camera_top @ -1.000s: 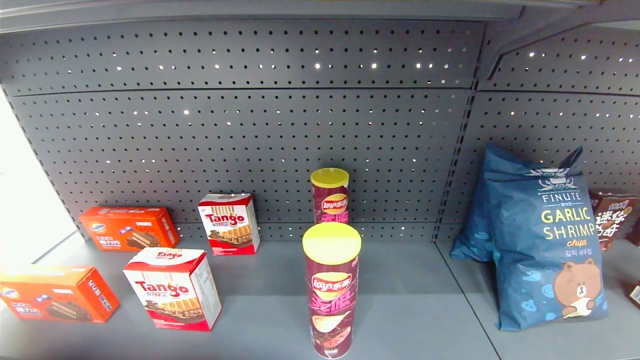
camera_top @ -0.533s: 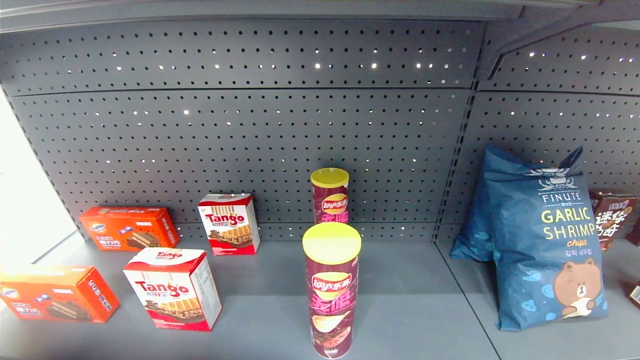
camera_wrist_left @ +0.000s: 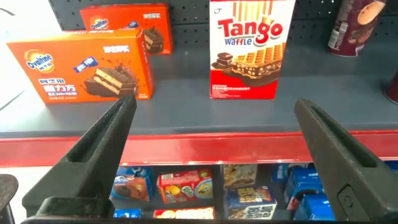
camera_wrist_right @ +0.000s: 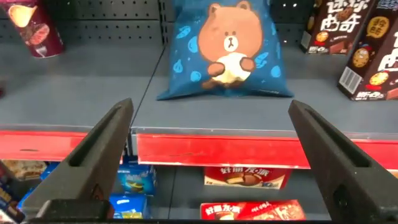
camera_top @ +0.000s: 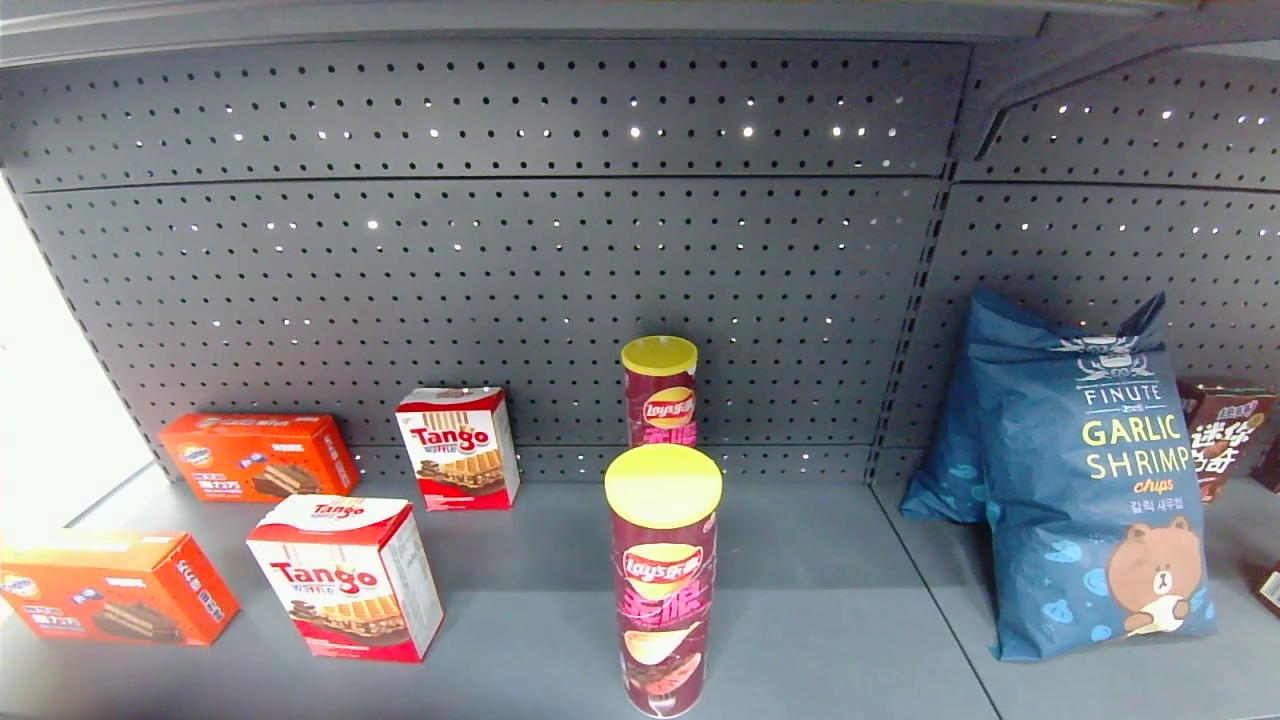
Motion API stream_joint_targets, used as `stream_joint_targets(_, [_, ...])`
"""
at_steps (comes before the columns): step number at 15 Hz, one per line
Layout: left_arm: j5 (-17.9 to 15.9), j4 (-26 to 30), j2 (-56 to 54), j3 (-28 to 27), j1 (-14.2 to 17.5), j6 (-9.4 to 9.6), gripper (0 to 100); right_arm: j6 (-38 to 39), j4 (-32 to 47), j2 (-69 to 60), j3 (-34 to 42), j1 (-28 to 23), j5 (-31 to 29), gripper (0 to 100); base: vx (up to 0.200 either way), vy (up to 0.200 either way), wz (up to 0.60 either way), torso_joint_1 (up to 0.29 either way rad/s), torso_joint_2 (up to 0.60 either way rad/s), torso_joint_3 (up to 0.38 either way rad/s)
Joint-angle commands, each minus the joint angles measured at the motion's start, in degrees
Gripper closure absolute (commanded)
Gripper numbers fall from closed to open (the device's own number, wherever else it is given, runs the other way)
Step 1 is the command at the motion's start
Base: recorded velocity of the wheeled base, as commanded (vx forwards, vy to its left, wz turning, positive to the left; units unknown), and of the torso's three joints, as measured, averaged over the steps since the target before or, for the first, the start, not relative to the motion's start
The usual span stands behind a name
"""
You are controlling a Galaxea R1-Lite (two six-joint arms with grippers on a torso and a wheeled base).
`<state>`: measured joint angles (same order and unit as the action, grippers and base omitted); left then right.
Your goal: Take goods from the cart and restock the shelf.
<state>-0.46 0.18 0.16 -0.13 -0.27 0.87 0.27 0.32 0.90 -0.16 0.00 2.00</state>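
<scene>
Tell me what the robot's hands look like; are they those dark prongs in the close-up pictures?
Yes. The left gripper and the right gripper look alike: each is a pair of long, flat, matte black fingers, wide at the base and tapering to blunt tips. Their faces are plain, apart from a small round mark near the base of some, perhaps a screw.

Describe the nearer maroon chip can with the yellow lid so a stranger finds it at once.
On the grey metal shelf board, before the perforated back panel, two maroon yellow-lidded cylindrical cans stand upright, one behind the other. The front can is nearest the shelf edge; the rear can stands by the panel.
</scene>
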Motion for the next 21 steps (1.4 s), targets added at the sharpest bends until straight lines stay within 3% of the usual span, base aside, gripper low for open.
stream_joint_targets(1, [0.02,-0.01,0.28,-0.04,0.00,-0.07,0,0.00,0.12,-0.90,0.07,0.00,0.02,0,0.000,0.000,0.00,0.000,0.00,0.000])
stream_joint_targets(5, [2.22,-0.01,0.28,0.05,0.09,-0.07,0,0.00,0.03,-0.90,0.07,-0.09,-0.07,0,0.000,0.000,0.00,0.000,0.00,0.000])
stream_joint_targets(7, [1.61,-0.01,0.28,0.05,0.00,-0.07,0,0.00,0.03,-0.90,0.07,-0.09,-0.07,0,-0.200,0.000,0.00,0.002,0.00,0.000])
stream_joint_targets(9, [1.78,-0.01,0.28,-0.04,0.09,-2.01,0,0.00,0.03,-0.90,0.07,-0.09,0.20,0,0.000,0.000,0.00,0.000,0.00,0.000])
stream_joint_targets(21, [1.87,-0.01,0.28,-0.04,0.09,-1.92,0,0.00,0.03,-0.90,0.07,-0.09,0.20,0,0.000,0.017,0.00,0.000,0.00,0.000])
